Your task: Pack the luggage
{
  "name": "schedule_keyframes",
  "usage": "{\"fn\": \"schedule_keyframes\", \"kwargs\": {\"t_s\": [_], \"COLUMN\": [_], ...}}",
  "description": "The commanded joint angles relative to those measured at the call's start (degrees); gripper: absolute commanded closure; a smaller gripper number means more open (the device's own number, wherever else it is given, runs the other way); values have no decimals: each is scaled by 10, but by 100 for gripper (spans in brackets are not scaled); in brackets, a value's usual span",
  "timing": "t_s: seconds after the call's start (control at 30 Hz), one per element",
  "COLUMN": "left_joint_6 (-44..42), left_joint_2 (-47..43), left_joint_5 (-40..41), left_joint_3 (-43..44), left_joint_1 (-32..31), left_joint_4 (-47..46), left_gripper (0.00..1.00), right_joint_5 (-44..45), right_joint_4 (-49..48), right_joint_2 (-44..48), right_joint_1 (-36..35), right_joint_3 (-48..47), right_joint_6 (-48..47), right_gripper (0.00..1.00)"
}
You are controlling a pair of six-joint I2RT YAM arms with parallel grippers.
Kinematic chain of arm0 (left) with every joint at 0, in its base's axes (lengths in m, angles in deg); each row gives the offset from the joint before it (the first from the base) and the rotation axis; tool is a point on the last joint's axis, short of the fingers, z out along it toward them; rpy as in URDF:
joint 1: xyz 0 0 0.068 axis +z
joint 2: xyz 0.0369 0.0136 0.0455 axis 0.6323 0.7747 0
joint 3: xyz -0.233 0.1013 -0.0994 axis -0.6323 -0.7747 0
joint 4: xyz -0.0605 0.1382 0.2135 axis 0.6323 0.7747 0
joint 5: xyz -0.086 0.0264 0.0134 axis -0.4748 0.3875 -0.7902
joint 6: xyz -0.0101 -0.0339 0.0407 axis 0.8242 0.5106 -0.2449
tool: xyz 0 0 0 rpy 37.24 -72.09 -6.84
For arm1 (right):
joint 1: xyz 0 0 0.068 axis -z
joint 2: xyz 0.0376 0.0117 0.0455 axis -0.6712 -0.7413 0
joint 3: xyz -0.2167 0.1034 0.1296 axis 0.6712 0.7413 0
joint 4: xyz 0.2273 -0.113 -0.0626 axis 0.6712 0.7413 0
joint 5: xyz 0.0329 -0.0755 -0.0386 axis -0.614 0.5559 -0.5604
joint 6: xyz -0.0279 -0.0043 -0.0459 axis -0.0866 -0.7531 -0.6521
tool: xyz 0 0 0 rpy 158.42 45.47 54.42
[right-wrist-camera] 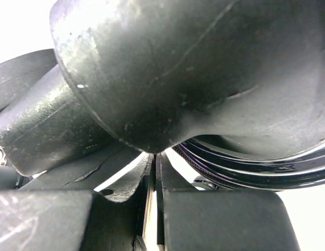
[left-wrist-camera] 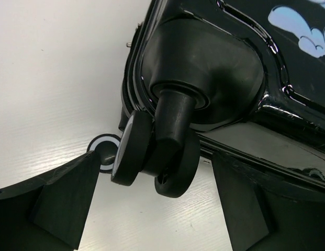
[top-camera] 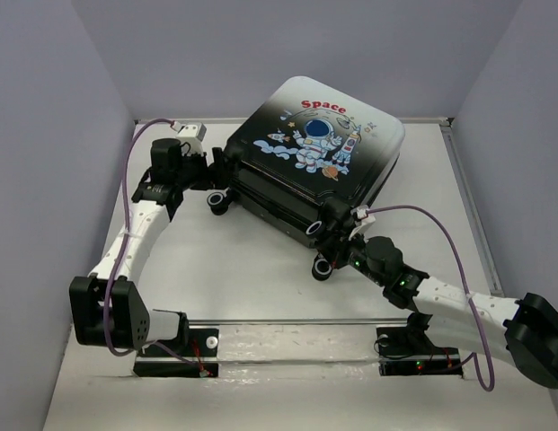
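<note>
Luggage (top-camera: pixel 314 153) closed, flat on table (top-camera: pixel 243 278); contents hidden.

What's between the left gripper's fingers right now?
One black caster wheel of the luggage, on its corner stem. The left wrist view shows it between the open left gripper's fingers; contact with either finger is unclear.

white table (top-camera: pixel 252 269), grey enclosure walls (top-camera: pixel 198 54)
</note>
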Motion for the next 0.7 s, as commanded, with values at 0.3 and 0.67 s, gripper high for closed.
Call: {"fn": "schedule_keyframes", "kwargs": {"t_s": [0.3,0.67], "left_joint_6": [-17,65], "left_joint_2": [48,6], "left_joint_5": [-35,-83], "left_joint_3": [53,-7], "left_joint_1": [-28,-90], "left_joint_4": [-11,-66], "left_gripper": [62,94], "right_joint_5": [-54,-131], "right_joint_4": [-90,16], "right_joint_2": [5,-2], "right_joint_1": [-15,54], "right_joint_3": [-21,-113], "right_joint_6": [2,-53], "right_gripper": [93,93]}}
